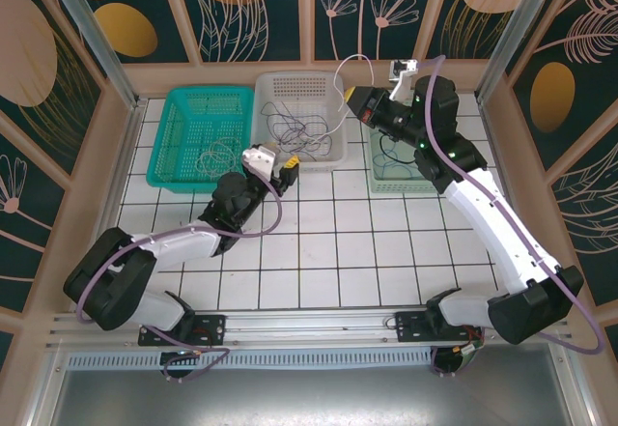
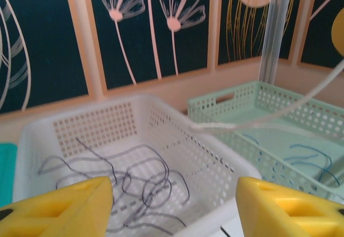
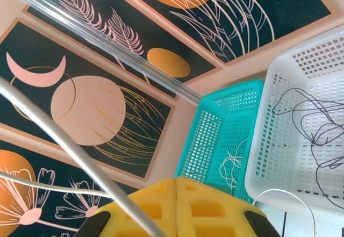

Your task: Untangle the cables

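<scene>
A: Step?
B: Lifting one strand clear. The right gripper, upper centre of the top view, has its fingers pressed together, likely pinching the pale cable (contact blurry), which arcs above the white basket.
A: Other arm?
B: The left gripper is spread and empty, just below that basket. The dark cables lie inside.
A: Next?
B: Probably keep the pale cable still while the left gripper reaches into the white basket.
</scene>
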Motion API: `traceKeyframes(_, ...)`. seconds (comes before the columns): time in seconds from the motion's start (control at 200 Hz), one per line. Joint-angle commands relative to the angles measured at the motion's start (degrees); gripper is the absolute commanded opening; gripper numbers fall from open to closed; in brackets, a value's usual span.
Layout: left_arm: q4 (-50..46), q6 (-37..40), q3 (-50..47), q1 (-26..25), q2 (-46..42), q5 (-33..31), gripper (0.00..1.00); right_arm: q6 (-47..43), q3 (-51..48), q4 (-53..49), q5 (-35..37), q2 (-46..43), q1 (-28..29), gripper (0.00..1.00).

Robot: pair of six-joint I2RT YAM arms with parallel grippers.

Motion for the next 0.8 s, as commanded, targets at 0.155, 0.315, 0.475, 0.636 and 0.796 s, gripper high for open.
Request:
traceKeyframes(0.155,12.6,6.2,1.5,-0.4,3.8,3.6,0.7,1.5,-0.5,2.8,-1.5,-1.0,-0.4,0.0)
traceKeyframes(0.315,19.5,7.9,2.5,-0.4,8.2,4.3,0.73,1.6,0.0,3.0,-1.4,-0.6,-0.4,0.0)
traceKeyframes(0.475,24.6,9.0,5.2,-0.9,12.9,4.7,0.76,1.9,0.4,3.3,-1.4,0.0,-0.4,0.0)
traceKeyframes(0.636,31.6,10.4,7.1,-1.8,18.3,3.9,0.78,2.2,0.8,3.5,-1.8,0.4,-0.4,0.0)
traceKeyframes(0.796,32.9,8.3,10.1,-1.9,20.7,0.3,0.77,2.2,0.5,3.4,-1.6,0.4,-0.4,0.0)
